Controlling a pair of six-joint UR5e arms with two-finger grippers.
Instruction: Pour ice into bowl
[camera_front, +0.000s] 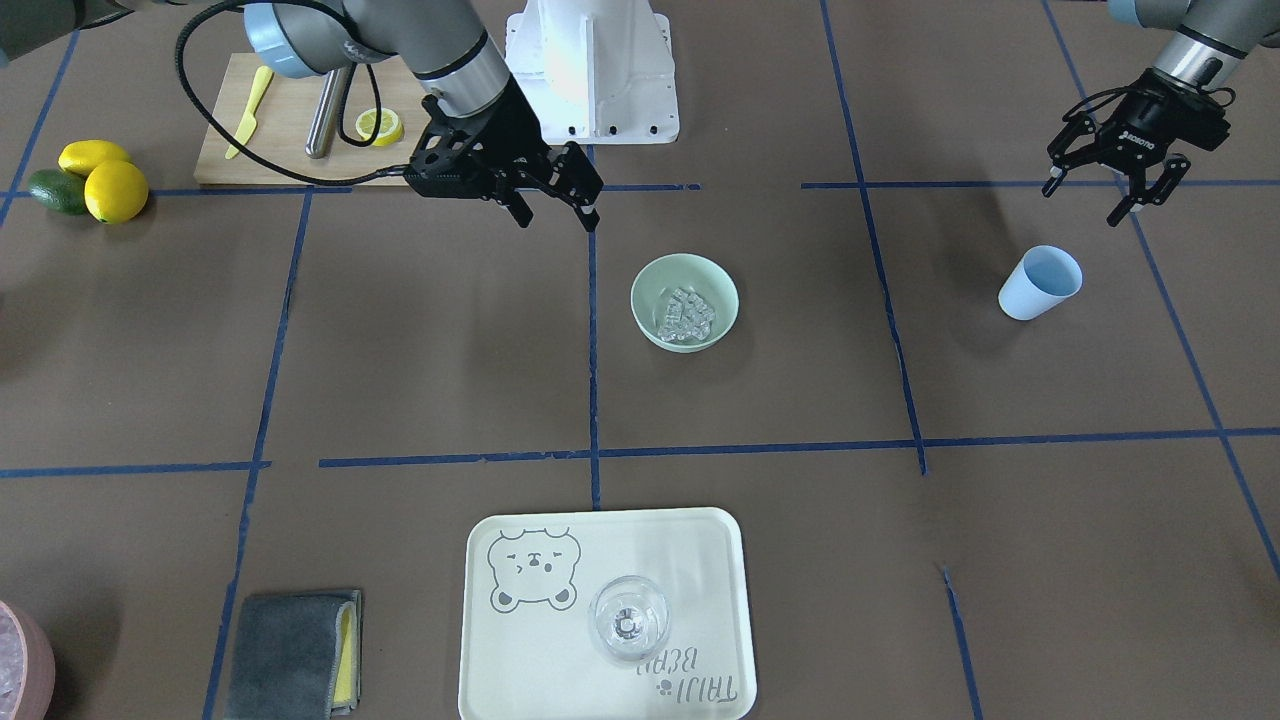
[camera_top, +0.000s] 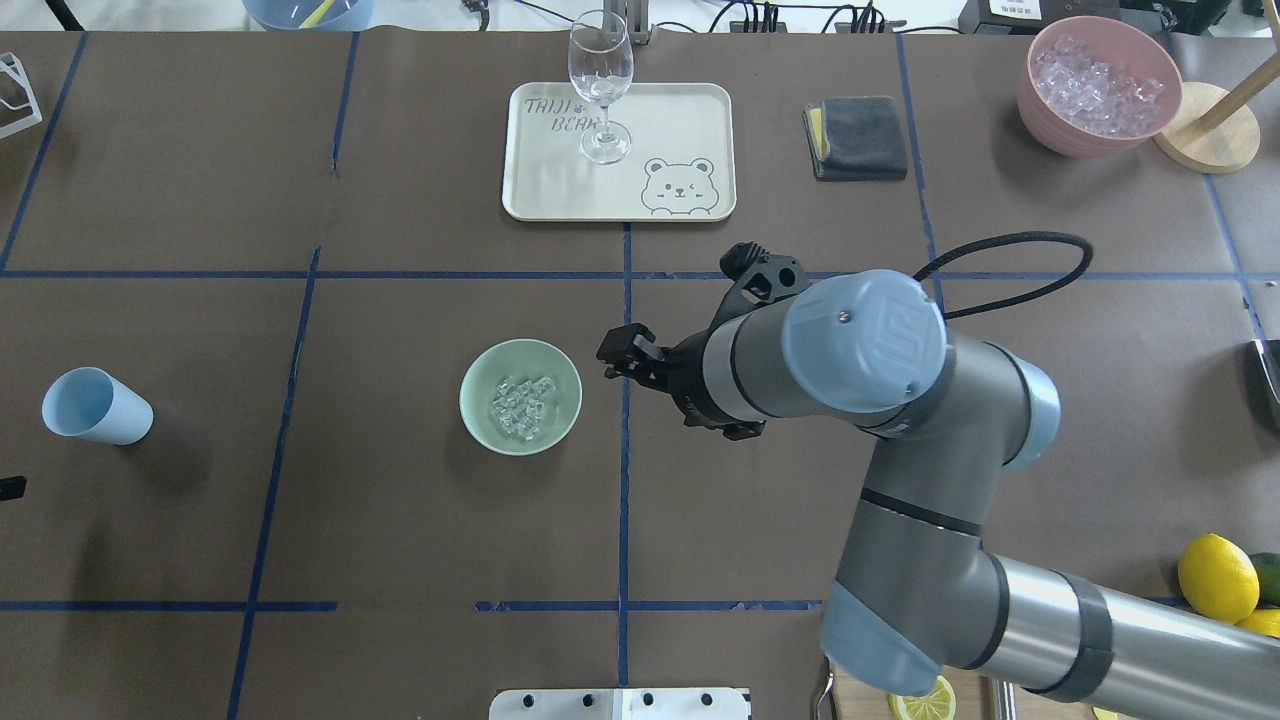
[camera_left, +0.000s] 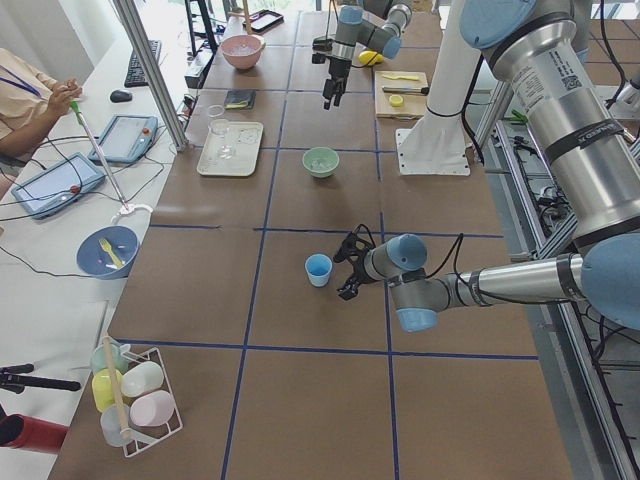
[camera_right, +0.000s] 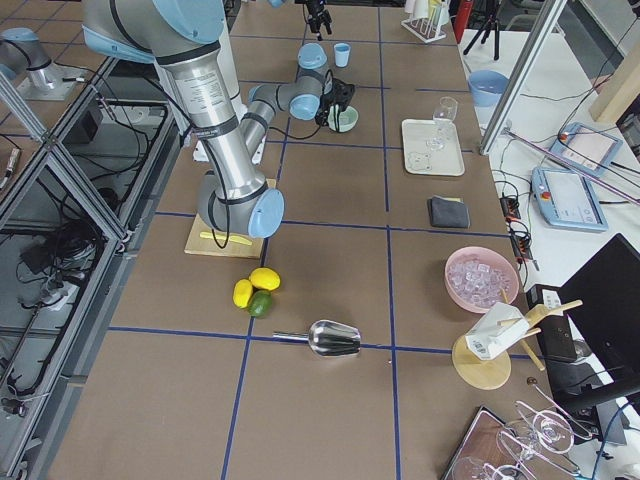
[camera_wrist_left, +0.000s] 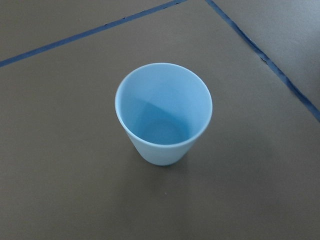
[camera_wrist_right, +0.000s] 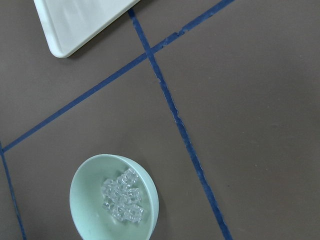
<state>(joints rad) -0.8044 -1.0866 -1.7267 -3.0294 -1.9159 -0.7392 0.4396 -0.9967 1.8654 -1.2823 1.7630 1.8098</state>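
Observation:
The pale mint-green bowl (camera_front: 652, 282) stands near the table's middle, with a small heap of clear ice (camera_front: 685, 315) cubes inside it. It also shows in the overhead view (camera_top: 478, 385) and the right wrist view (camera_wrist_right: 82, 200), with the ice (camera_wrist_right: 122, 202) at its bottom. My right gripper (camera_front: 558, 220) is open and empty, held above the table beside the bowl. A light blue cup (camera_front: 1040, 282) stands upright and empty; the left wrist view (camera_wrist_left: 164, 112) looks into it. My left gripper (camera_front: 1082, 203) is open and empty, raised just behind the cup.
A cream tray (camera_front: 540, 660) holds a clear wine glass (camera_front: 628, 620). A grey cloth (camera_front: 295, 650) lies beside it. A cutting board (camera_front: 290, 150) with a lemon half, lemons (camera_front: 115, 190), a pink container of ice (camera_top: 1045, 100) and a metal scoop (camera_right: 335, 338) lie further off.

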